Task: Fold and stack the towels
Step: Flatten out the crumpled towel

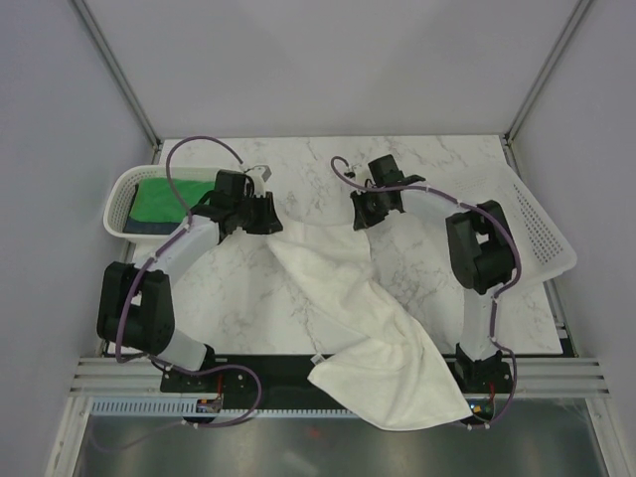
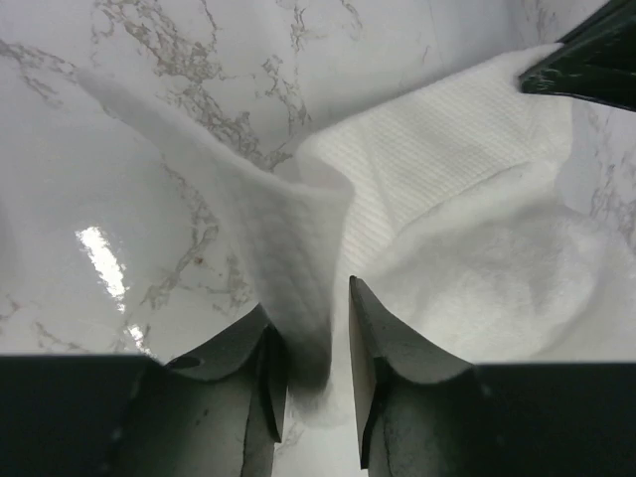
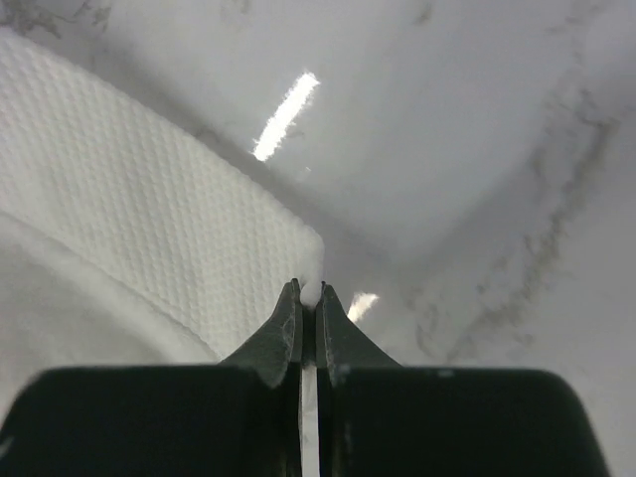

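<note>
The large white towel [image 1: 348,298] lies crumpled from the table's middle down over the front edge. My right gripper [image 3: 309,286] is shut on its far right corner [image 3: 316,260], low over the marble; from above it sits at the towel's top right [image 1: 360,217]. My left gripper [image 2: 310,296] is at the towel's top left [image 1: 273,217]. Its jaws stand apart around a raised fold of white towel [image 2: 298,248], which leans on the left finger with a gap to the right one. The green towel [image 1: 157,199] lies folded on the navy towel [image 1: 149,227] in the left basket.
A white perforated basket [image 1: 117,194] stands at the table's left edge, holding the two small towels. A second white perforated basket [image 1: 542,229] lies tilted along the right edge. The towel's lower end [image 1: 397,397] hangs over the front rail between the arm bases.
</note>
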Tool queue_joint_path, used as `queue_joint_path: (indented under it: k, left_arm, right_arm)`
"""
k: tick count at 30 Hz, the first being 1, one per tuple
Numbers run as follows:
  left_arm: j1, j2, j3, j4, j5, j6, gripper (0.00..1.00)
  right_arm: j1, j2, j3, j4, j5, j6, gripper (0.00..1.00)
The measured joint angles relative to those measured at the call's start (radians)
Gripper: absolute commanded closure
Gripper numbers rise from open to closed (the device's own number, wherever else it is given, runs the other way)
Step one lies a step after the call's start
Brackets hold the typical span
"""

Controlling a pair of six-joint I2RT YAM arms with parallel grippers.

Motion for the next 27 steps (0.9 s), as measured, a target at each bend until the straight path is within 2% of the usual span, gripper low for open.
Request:
queue_joint_path:
  k: [2,7,11,16,27]
  left_arm:
    - [-0.017,0.025,0.015,-0.002,-0.029,-0.047,0.58]
    - [-0.044,0.089,0.084,-0.035,-0.067,-0.117,0.36]
    - [-0.045,0.136,0.169,-0.086,-0.099,-0.121,0.34]
    - [-0.023,0.21,0.314,-0.126,-0.098,-0.044,0.34]
    - [-0.002,0.542,0.562,-0.154,-0.054,0.065,0.29]
  right_arm:
    - [-0.023,-0.079,-0.021,-0.044,0.065,0.005,1.0]
    - [-0.06,-0.243,-0.02,-0.087,0.175,0.004,1.0]
    - [-0.061,-0.285,-0.025,-0.114,0.241,-0.002,1.0]
    - [-0.093,-0.287,-0.044,-0.154,0.279,-0.005,1.0]
    - [-0.119,-0.287,-0.052,-0.169,0.291,-0.031,1.0]
